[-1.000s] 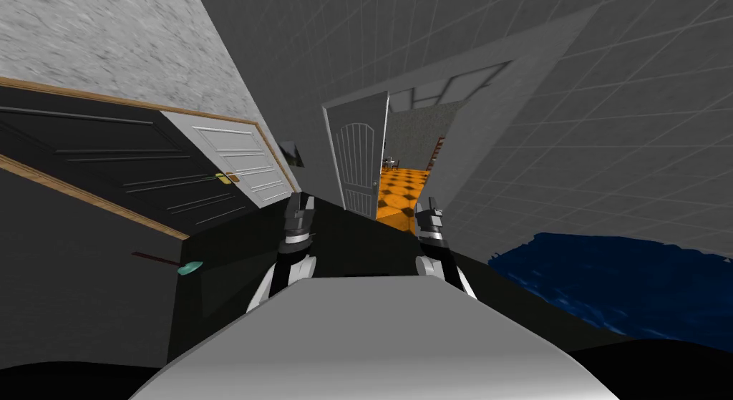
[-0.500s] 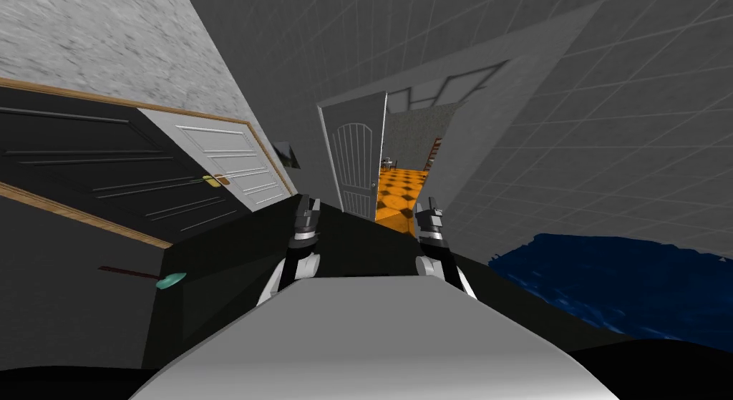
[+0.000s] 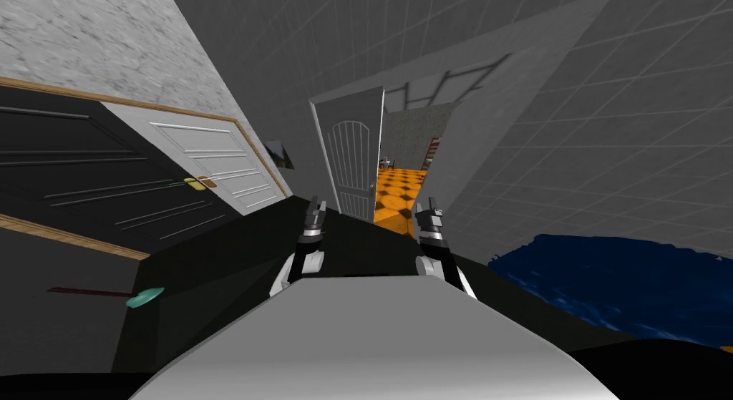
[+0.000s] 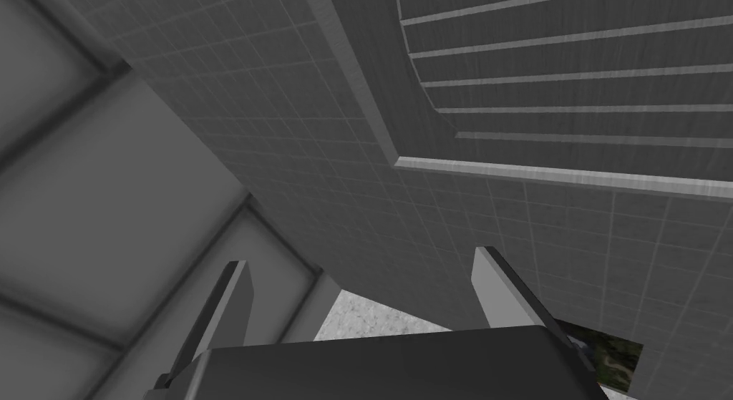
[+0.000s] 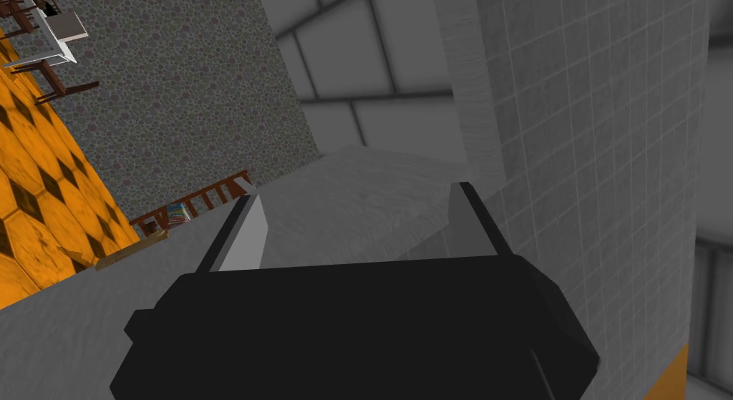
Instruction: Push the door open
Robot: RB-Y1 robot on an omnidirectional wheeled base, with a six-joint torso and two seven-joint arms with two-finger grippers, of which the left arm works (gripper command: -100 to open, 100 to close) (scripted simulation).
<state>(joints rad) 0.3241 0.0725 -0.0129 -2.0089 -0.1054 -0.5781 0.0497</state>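
A grey panelled door stands ajar straight ahead, hinged on its left edge. Beside it the gap shows an orange and black tiled floor. My left gripper is raised in front of the door's lower part, still short of it. In the left wrist view, the left gripper is open and empty, and the door's arched, slatted panel lies beyond it. My right gripper hangs by the opening's right side. In the right wrist view, the right gripper is open too, facing the grey door frame and the orange floor.
On the left wall are a white door with a brass handle and a dark door. A teal-headed tool lies low on the left. A dark blue mass sits on the right. Chairs stand beyond the doorway.
The whole head picture has slid left, so I have turned or moved toward the ajar door. My left gripper has shifted right, closer to the door. The right arm has kept its place.
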